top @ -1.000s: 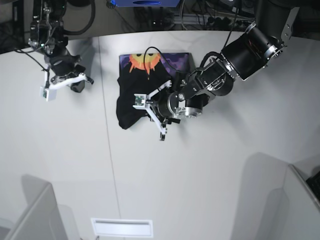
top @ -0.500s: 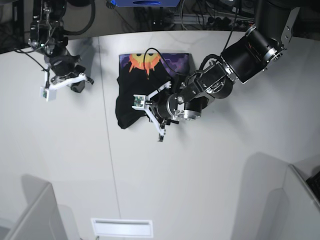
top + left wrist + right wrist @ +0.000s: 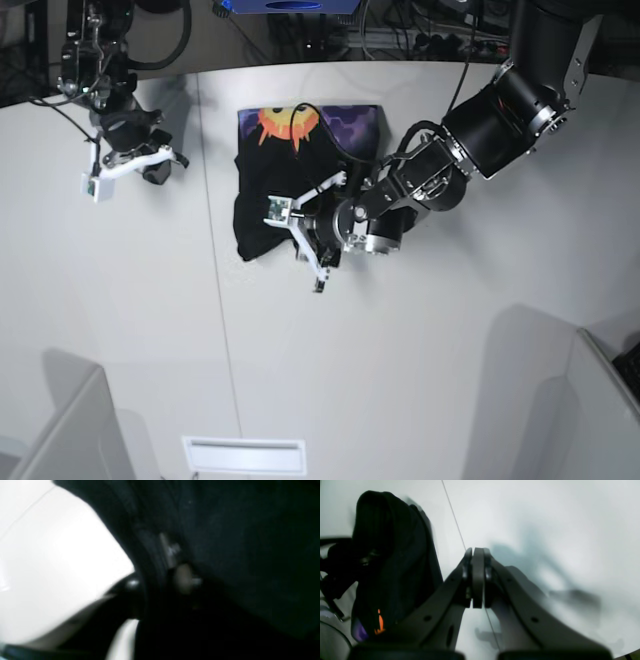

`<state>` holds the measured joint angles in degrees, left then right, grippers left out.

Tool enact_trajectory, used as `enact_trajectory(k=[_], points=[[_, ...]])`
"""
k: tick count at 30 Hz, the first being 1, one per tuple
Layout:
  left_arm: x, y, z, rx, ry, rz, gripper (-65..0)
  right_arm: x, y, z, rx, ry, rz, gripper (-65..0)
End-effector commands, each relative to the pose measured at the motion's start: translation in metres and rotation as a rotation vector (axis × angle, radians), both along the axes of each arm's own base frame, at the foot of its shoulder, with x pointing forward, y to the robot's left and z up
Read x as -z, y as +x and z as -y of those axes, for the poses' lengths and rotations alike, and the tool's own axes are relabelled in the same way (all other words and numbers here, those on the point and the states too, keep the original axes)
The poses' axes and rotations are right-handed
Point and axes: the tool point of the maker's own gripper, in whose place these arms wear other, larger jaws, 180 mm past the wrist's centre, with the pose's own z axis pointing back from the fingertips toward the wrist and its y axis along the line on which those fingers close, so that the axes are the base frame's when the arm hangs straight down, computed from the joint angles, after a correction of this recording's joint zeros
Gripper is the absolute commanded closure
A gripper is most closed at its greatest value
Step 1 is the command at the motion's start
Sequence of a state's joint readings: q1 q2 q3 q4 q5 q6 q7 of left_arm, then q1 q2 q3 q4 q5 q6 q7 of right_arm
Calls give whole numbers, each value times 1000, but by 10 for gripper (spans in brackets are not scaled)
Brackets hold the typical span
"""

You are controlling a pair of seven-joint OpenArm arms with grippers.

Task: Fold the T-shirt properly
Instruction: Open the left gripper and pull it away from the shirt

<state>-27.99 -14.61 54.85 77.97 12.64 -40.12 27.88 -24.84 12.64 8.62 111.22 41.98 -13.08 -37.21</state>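
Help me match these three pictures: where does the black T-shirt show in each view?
Base: T-shirt at upper centre, sun print at its far edge.
Left wrist: blurred black cloth fills the right and middle.
Right wrist: dark heap at left, orange print low.
Shared landmark: the white table.

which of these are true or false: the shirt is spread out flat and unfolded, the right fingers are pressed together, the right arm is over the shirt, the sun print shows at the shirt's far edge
1. The T-shirt is spread out flat and unfolded. False: it lies bunched into a compact folded shape.
2. The right gripper has its fingers pressed together. True.
3. The right arm is over the shirt. False: it hangs over bare table beside it; the left gripper is the one at the shirt.
4. The orange sun print shows at the shirt's far edge. True.
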Motion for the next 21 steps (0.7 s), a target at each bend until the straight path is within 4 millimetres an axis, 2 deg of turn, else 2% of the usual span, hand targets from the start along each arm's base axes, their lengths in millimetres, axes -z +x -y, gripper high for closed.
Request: enact_trajectory(k=[1,4,6,7,10,12,15,19,21], points=[[-12,14,0,-4,-3,40,-346,-8,5,3,-1,-11,36,0],[-22,24,1,-2,-6,68,-543,-8,5,3,-1,-10,34,0],[-29,28,7,0,-20,80,-629,-8,5,2,-3,-10,34,0],[-35,33,7,-13,-35,89,-650,-8,5,2,-3,-9,33,0],[-67,52,13,-66,-126,136,-650,-7,4,2,-5,-8,30,0],[-95,68,8,-115,-188,186,-650,-8,4,3,-7,-13,30,0],[-136,78,-1,-186,-302,256,-650,-8,3,4,-9,-17,28,0],[-161,67,-34,-305,-403,324,-650,-13,3,6,-95,-57,53,0],[-162,54,-49,-347,-410,351,-550,-13,-1,5,-150,-75,64,0]])
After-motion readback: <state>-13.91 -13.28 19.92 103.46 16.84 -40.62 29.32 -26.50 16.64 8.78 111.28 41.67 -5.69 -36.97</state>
